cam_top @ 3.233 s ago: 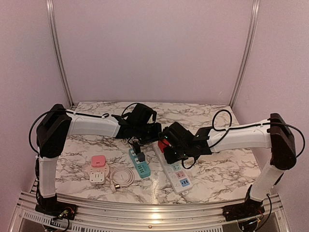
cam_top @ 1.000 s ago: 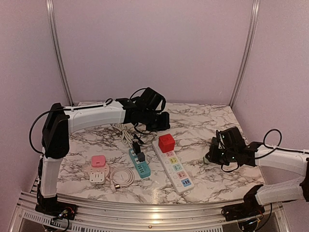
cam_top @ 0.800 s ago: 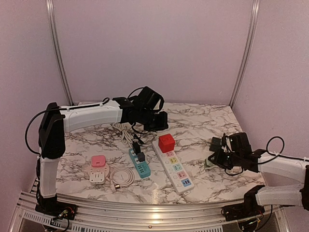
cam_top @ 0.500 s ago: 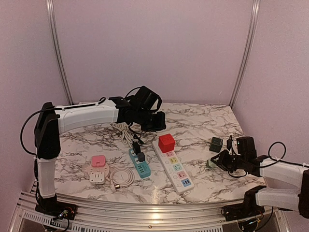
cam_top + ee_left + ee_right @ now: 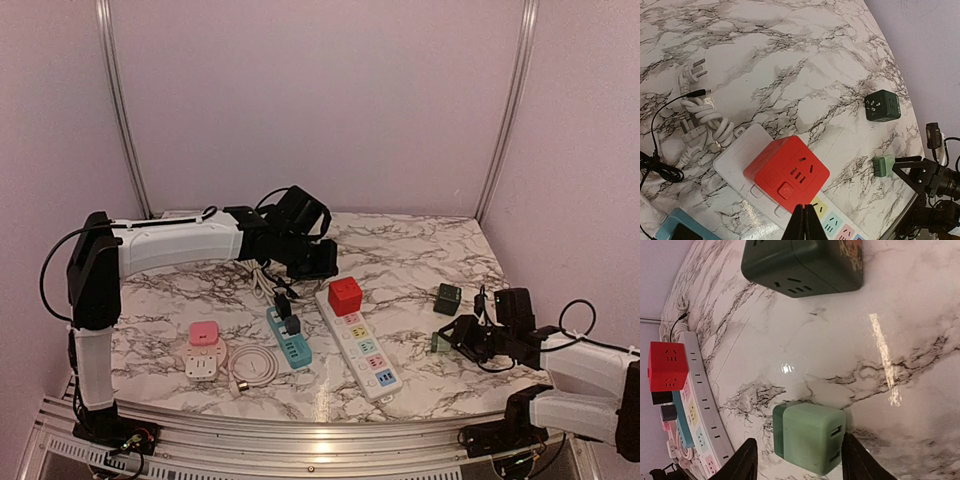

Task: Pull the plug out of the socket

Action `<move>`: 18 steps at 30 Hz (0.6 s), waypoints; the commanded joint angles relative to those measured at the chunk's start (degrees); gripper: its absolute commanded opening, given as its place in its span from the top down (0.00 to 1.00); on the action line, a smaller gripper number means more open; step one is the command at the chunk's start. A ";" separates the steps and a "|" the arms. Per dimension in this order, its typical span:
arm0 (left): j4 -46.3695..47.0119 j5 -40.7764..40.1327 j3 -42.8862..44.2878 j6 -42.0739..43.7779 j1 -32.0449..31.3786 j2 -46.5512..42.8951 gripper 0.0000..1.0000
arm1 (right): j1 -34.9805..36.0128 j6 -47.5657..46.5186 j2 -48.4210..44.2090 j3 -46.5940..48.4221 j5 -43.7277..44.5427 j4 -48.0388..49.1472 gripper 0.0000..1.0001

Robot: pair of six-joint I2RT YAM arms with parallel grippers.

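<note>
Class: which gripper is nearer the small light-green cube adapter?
Right. The right gripper sits just short of the small light-green cube adapter, fingers open; the left gripper hangs far off, near the red cube socket.

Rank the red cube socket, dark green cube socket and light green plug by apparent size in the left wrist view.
1. red cube socket, though it sits nearest the camera
2. dark green cube socket
3. light green plug
</note>
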 commanded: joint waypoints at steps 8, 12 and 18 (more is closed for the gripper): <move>1.22 -1.13 -2.71 -0.17 0.30 -3.57 0.99 | -0.34 -4.40 -1.20 3.89 5.04 -7.70 0.38; 1.93 -1.33 -4.46 -0.53 0.94 -4.45 0.99 | 1.85 -5.64 -1.56 6.77 8.30 -10.76 0.35; 3.62 -1.59 -8.33 -1.29 1.83 -6.32 0.99 | 10.60 -5.88 1.38 13.53 16.30 -13.71 0.33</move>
